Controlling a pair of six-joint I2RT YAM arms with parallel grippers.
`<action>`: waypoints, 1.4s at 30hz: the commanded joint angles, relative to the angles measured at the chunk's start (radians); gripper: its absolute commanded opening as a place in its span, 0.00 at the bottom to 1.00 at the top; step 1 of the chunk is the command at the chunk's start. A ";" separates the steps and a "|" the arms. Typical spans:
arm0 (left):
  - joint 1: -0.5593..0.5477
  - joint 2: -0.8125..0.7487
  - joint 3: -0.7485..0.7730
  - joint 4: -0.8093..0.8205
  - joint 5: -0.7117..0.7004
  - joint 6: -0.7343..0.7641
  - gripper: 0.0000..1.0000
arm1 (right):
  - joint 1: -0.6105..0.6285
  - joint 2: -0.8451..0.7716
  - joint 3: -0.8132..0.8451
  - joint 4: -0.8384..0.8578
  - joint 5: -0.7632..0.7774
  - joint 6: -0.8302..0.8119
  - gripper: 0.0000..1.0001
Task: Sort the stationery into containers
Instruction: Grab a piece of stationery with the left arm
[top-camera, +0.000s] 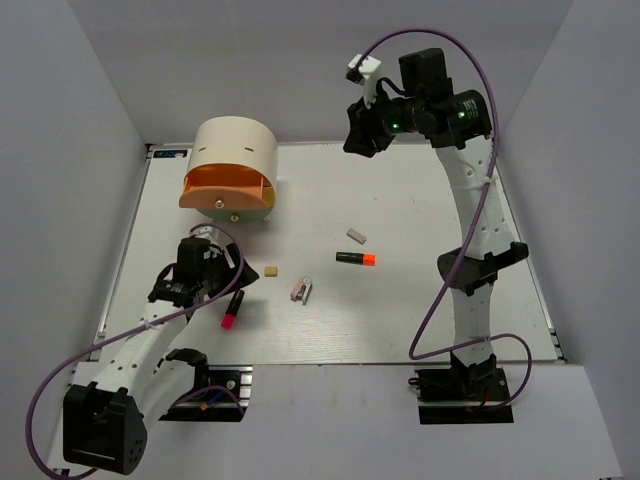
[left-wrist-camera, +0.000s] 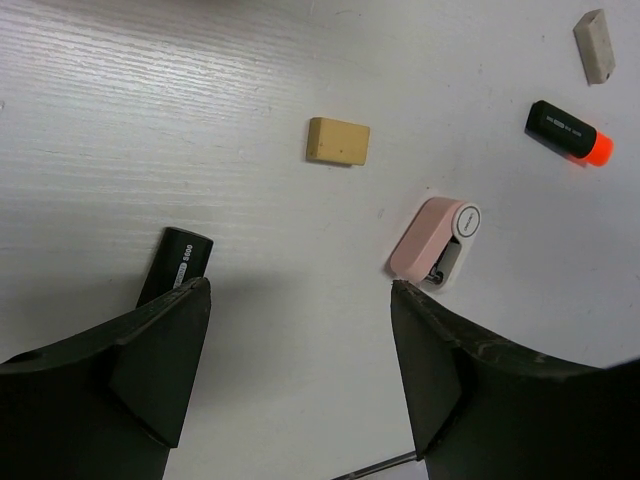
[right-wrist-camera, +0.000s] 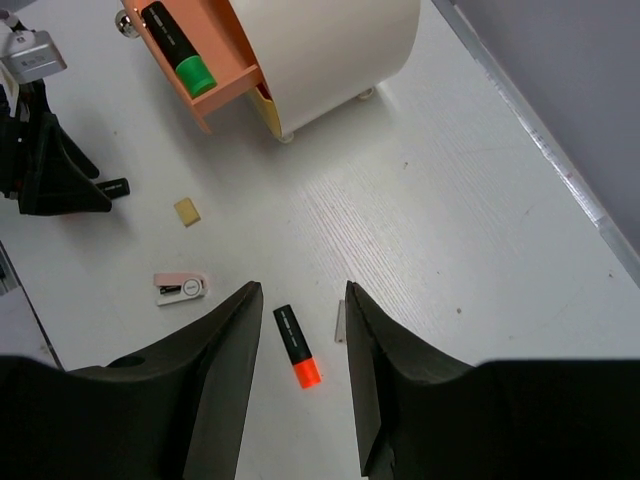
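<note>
My left gripper (left-wrist-camera: 300, 300) sits low over the table (top-camera: 420, 200) at the lower left of the overhead view, fingers spread and empty. The pink-capped marker (top-camera: 232, 310) lies just beside it. My right gripper (right-wrist-camera: 302, 300) hangs high at the upper right, fingers parted, holding nothing, well beyond the orange-capped marker (top-camera: 356, 259). The tan eraser (left-wrist-camera: 338, 140), clip (left-wrist-camera: 430, 238) and grey eraser (left-wrist-camera: 594, 45) lie loose mid-table. The cream box (top-camera: 235, 150) at the upper left has its orange drawer (top-camera: 225, 190) out, with the green-capped marker (right-wrist-camera: 178, 48) inside
</note>
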 joint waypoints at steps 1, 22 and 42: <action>-0.013 -0.017 0.040 -0.007 0.000 0.015 0.82 | -0.022 -0.078 0.017 -0.015 -0.052 -0.002 0.45; -0.041 -0.046 0.040 -0.016 -0.009 0.015 0.82 | -0.060 -0.406 -0.503 -0.004 -0.208 -0.088 0.49; -0.059 -0.022 0.072 -0.044 -0.073 0.045 0.82 | -0.073 -0.883 -1.655 0.760 0.046 -0.003 0.52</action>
